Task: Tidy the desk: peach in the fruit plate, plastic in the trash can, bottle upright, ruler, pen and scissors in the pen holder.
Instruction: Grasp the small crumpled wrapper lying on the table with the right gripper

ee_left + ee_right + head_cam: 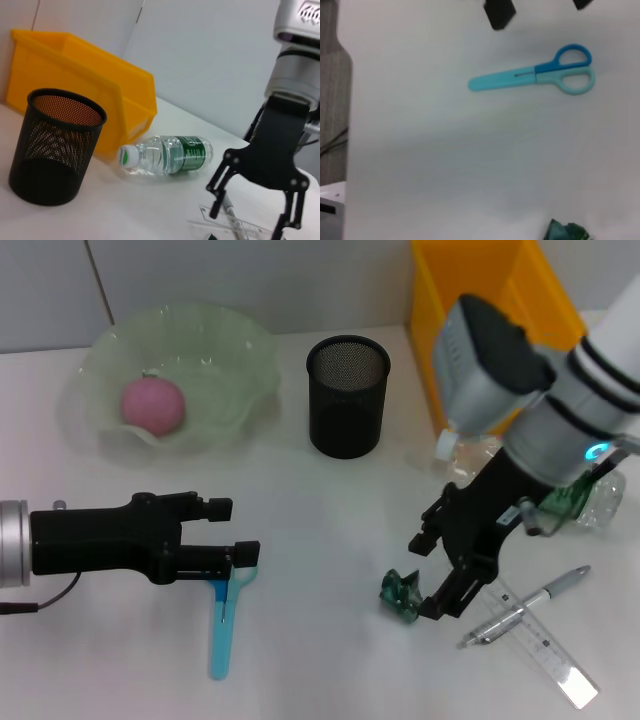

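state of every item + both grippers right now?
peach: in the fruit plate
pen holder: upright, empty
bottle: on its side, cap on
plastic: on the desk, beside the right gripper
scissors: closed, flat on the desk
pen: lying across the ruler
trash can: upright
right gripper: open, above the desk
left gripper: open, over the scissors' handles
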{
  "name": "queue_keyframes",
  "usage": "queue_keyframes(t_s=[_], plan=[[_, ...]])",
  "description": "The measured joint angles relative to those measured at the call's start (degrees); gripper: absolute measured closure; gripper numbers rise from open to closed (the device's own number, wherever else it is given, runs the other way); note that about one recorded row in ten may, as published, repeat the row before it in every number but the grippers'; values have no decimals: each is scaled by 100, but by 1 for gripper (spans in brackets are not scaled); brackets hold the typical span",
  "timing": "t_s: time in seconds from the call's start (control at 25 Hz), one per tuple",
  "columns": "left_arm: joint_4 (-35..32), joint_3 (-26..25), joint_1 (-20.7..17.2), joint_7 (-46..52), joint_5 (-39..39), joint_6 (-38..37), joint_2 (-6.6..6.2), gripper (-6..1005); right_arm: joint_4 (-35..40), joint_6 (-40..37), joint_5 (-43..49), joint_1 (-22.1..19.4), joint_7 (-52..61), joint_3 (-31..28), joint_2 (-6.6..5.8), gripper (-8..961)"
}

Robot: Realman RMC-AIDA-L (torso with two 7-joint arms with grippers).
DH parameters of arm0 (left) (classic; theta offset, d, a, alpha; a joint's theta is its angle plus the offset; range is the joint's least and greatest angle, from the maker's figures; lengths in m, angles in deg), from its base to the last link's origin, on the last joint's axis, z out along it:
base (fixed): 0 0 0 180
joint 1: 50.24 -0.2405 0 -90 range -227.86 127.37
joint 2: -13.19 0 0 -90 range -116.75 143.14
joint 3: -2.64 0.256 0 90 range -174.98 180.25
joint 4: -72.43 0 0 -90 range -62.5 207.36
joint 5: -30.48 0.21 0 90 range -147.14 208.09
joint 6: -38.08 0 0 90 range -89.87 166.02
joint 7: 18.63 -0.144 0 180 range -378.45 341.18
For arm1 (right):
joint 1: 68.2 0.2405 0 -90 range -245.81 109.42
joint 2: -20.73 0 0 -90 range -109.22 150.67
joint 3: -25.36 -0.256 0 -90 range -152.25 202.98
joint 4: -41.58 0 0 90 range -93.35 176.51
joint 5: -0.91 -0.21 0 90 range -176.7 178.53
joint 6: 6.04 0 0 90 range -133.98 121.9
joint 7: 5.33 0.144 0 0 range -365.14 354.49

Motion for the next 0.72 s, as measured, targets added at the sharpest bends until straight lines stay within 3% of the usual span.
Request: queue_keyframes(t_s=[0.44, 0.72], plan=[[2, -22, -1, 4, 17, 27, 2, 153, -480, 982, -296, 18, -43, 888, 6, 188], [5, -81, 26, 15, 17, 38, 16, 154, -657, 1202, -299, 67, -53, 1079, 9, 190]])
